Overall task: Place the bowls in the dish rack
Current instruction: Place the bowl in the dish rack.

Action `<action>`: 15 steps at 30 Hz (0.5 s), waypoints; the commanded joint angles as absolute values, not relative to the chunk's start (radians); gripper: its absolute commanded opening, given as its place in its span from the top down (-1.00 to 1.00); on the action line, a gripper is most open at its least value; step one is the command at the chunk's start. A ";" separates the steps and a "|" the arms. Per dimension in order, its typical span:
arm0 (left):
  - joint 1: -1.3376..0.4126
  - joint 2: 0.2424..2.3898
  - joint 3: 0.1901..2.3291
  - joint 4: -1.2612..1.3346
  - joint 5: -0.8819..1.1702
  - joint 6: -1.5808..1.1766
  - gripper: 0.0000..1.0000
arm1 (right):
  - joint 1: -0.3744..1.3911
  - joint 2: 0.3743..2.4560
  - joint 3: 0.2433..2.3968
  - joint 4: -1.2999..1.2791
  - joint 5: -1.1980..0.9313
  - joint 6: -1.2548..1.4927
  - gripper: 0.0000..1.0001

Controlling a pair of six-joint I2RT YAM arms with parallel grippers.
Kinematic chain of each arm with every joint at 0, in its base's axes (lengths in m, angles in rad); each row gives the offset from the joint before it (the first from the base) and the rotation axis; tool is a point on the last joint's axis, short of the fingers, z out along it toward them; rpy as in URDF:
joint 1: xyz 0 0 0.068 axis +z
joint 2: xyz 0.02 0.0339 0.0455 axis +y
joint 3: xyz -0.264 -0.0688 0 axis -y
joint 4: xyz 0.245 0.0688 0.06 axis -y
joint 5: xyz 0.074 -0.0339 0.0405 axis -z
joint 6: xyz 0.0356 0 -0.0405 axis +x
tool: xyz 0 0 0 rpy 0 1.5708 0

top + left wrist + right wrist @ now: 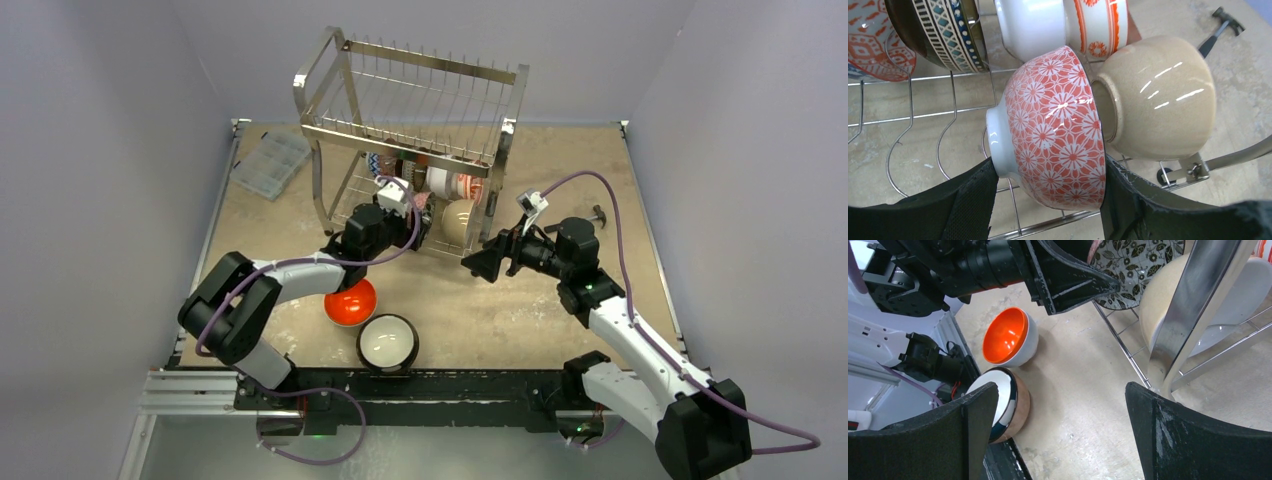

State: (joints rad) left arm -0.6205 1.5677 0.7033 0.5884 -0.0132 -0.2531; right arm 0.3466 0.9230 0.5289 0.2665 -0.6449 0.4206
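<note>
Left pincer [1048, 192] is clenched on a flower-patterned bowl [1053, 125], one finger against its white foot ring, the other against its rim. That bowl lies on its side in the lower tier of the dish rack [400, 149], among the upright wire prongs, with its open mouth facing a beige bowl [1158, 95] and seemingly touching it. More patterned bowls stand on edge further back in the same tier.

Glazed ceramic like this is likely stiff, fairly heavy for its size, slick under rubber pads and prone to chipping against steel wire or a neighbouring bowl. The foot-to-rim hold looks sound, though a loosening grip could let the bowl roll against the beige one.

Room inside the rack is tight: prongs on both sides of the bowl, the beige bowl hard against it, the upper tier overhead. Pulling back toward the rack's front looks like the freest path.

Right pincer [1060, 390] is released and empty, hovering just beside the rack's right front leg. In front of the rack, on the worktop [480, 310], sit two bowls not yet loaded: an orange bowl [350, 303] and, nearer the arm bases, a dark-rimmed bowl [388, 341] with a white inside. Open worktop lies between them and the rack.
</note>
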 commanded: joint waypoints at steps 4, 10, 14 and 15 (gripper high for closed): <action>-0.645 1.575 0.764 0.623 -0.124 -0.207 1.00 | 0.347 0.905 0.571 0.247 -0.640 0.394 -0.97; -0.656 1.596 0.779 0.614 -0.150 -0.197 1.00 | 0.347 0.905 0.572 0.245 -0.640 0.389 -0.98; -0.679 1.627 0.802 0.603 -0.169 -0.191 1.00 | 0.347 0.911 0.573 0.249 -0.643 0.387 -0.98; -0.685 1.635 0.807 0.601 -0.170 -0.195 1.00 | 0.347 0.912 0.574 0.248 -0.643 0.387 -0.98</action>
